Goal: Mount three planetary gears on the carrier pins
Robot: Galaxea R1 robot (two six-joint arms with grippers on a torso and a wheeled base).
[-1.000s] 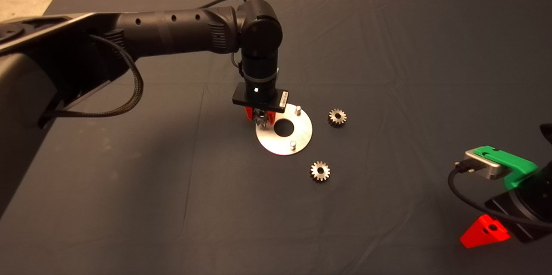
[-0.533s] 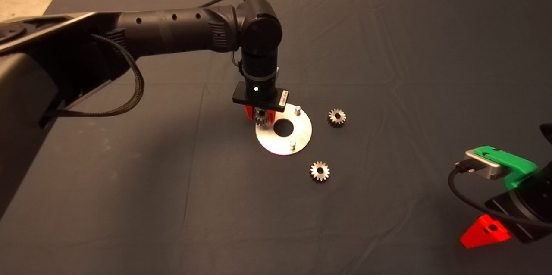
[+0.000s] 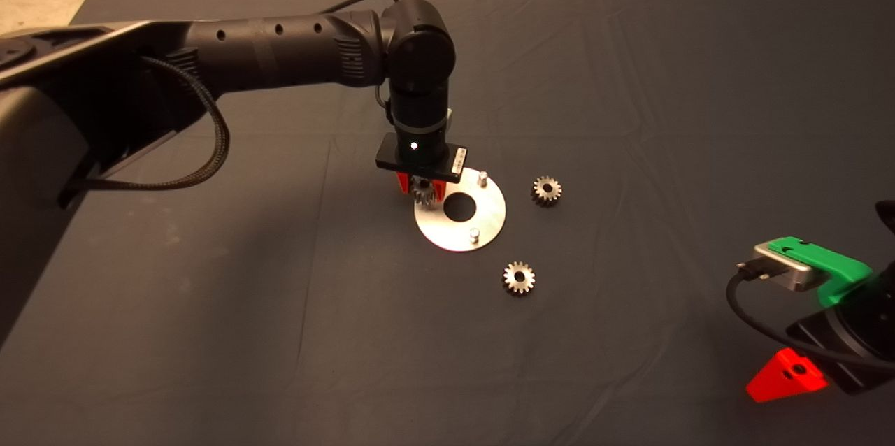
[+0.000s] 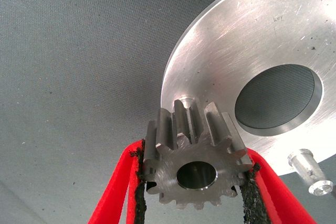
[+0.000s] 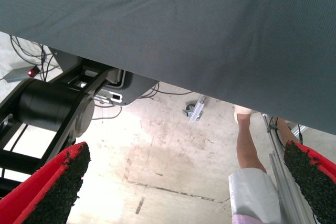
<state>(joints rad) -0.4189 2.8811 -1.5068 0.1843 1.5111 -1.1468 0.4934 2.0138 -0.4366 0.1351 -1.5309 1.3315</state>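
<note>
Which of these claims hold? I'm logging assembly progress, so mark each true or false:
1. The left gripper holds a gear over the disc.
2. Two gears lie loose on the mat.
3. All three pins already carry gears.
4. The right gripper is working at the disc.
1. True: the left gripper is shut on a gear above the disc.
2. True: one loose gear lies beside the disc, another loose gear nearer the camera.
3. False: two pins, the far pin and the near pin, stand bare.
4. False: the right gripper waits open at the mat's lower right edge.
</note>
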